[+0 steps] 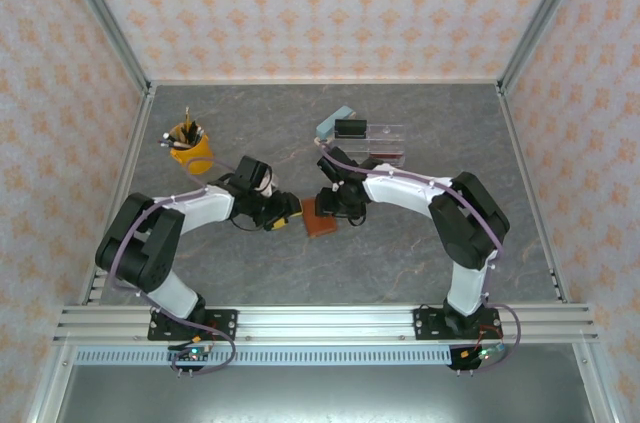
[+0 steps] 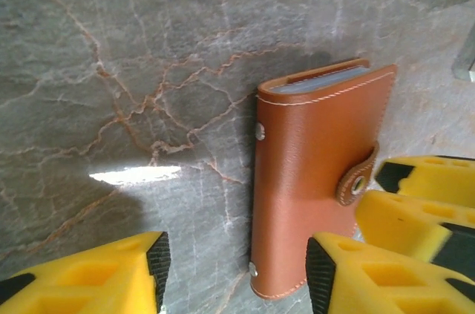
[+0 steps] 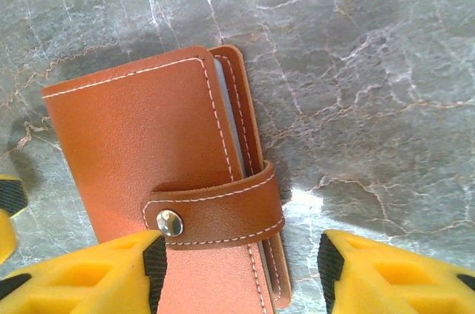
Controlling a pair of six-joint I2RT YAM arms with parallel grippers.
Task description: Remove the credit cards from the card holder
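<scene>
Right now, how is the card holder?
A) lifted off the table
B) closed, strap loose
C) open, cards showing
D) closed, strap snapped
D: the strap wraps over the closed card holder with its snap fastened, and it lies flat on the table.

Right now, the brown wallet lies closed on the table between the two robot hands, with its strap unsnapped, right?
No. The strap is snapped shut, as the right wrist view shows. The rest is right: the closed card holder lies on the table between the left hand and the right hand.
</scene>
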